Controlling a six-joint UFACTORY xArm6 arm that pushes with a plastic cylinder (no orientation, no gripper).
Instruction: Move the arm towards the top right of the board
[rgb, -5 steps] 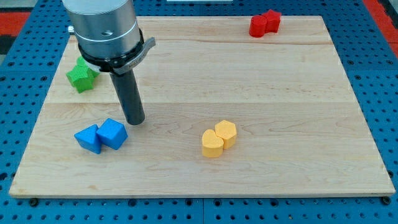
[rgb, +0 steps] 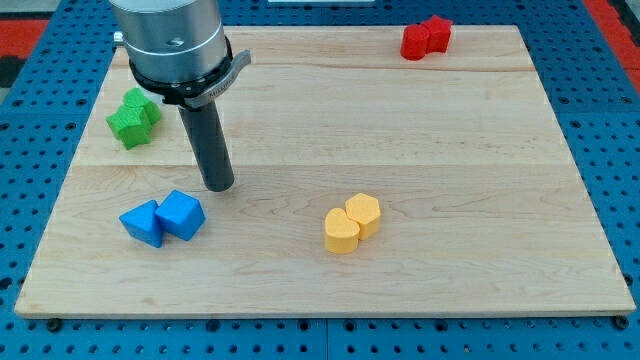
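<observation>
My tip (rgb: 219, 186), a bare dark rod holding nothing, is edging up and rightward away from the two touching blue faceted blocks (rgb: 162, 217).

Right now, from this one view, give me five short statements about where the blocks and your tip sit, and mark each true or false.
1. My tip rests on the board just above the blue blocks, apart from them. True.
2. The red blocks lie near the view's bottom left. False: they sit near the board's top right edge.
3. The two yellow blocks touch each other. True.
4. The green blocks lie to the view's right of the rod. False: they lie to its left, near the board's left edge.
5. My tip is pressed against the yellow blocks. False: bare board lies between them.
</observation>
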